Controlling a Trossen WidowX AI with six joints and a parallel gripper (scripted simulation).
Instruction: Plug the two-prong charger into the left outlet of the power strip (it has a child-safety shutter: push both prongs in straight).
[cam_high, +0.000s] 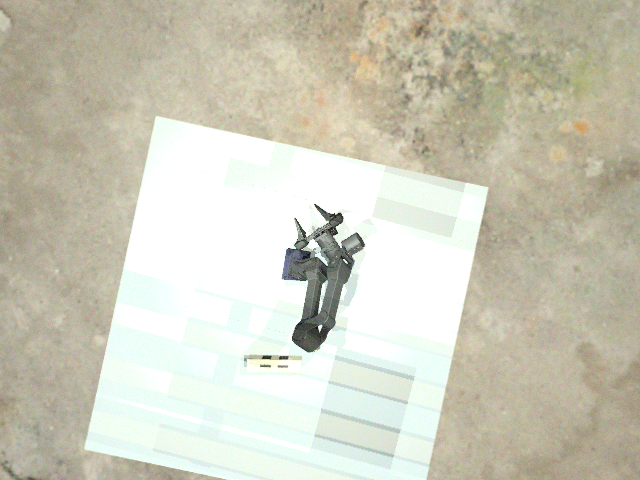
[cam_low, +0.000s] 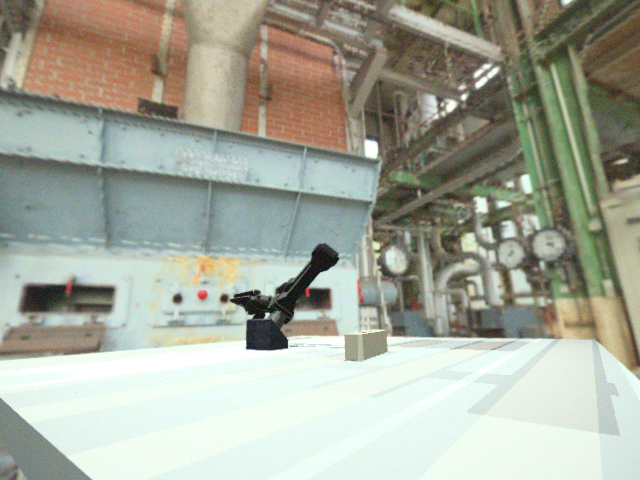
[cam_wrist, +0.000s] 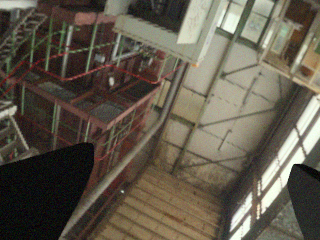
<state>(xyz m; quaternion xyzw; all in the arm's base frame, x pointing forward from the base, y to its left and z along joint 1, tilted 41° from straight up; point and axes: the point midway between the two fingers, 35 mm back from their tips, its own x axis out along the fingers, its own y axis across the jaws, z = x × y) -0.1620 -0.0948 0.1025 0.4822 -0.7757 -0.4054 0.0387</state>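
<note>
Hand (cam_high: 305, 211) (cam_low: 232, 298) (cam_wrist: 192, 166) was wide open — nothing between my fingers. Top view had it at 1 o'clock from my dark blue base (cam_high: 286, 266) (cam_low: 266, 335), fingertips aimed at 11. Wrist view put one black finger (cam_wrist: 47, 192) in from 8 o'clock and the other (cam_wrist: 307, 200) from 4, well apart, with stairs-like boards (cam_wrist: 155, 207) and a pale wall (cam_wrist: 215, 95) showing between and beyond.

Power strip (cam_high: 273, 364) (cam_low: 366, 345) sat on the bench (cam_high: 180, 232) (cam_low: 310, 413), cream-coloured, long axis 9 to 3 in the top view, dark slots along its upper face. From the base it lay between 6 and 7 o'clock, well apart from my hand. Exterior view had it at 3 o'clock from the base, lying as a short block.

Elbow (cam_high: 306, 336) (cam_low: 324, 256) was at 6 o'clock from the base seen from above, near the strip but on its 2 o'clock side. In the exterior view it was my highest point, up at 1 o'clock from the base — forearm folded back down, hand above the base and roughly level, fingers toward 9.

Charger: couldn't tell where it was from these views.
</note>
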